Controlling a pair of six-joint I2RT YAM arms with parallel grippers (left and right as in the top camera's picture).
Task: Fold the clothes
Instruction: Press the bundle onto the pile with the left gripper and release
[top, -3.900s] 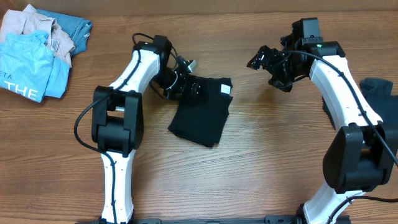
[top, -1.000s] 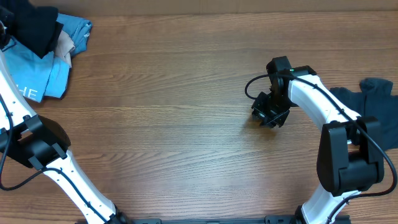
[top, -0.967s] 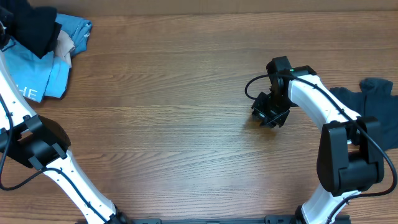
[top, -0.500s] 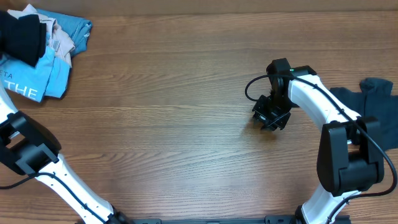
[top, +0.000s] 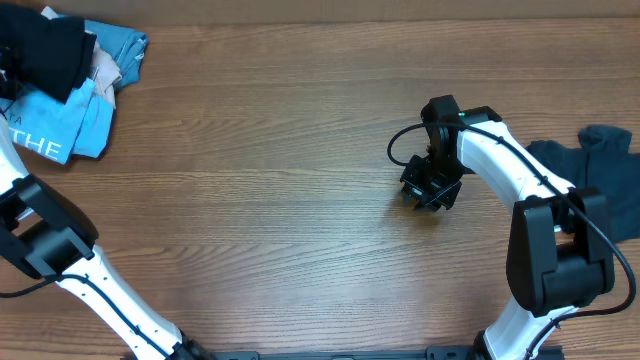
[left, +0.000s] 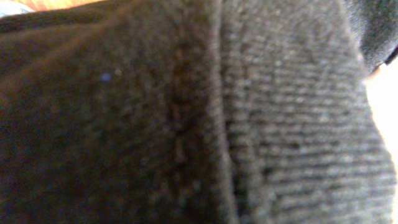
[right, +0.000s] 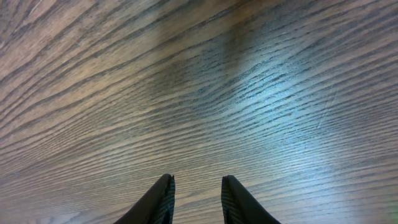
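Black knit garment (top: 45, 52), folded, held over the folded pile (top: 75, 120) for stacking, smothering the left gripper so its grip cannot be told, probably pinched; right gripper (right: 196, 199) parted, empty, bare wooden table (right: 186, 93) before its jaws, dark blue garment (top: 595, 165) well behind, awaiting folding.

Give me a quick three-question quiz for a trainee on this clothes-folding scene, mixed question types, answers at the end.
1. True or false: the right gripper is holding a garment.
2. Where is the black garment in the overhead view? A) over the clothes pile at the top left; B) between the right arm's fingers; C) at the bottom centre.
3. Fill in: the shirt printed with the letters THE is ___ in colour.

Key: 1 false, its fingers are apart over bare wood; 2 A; 3 light blue.
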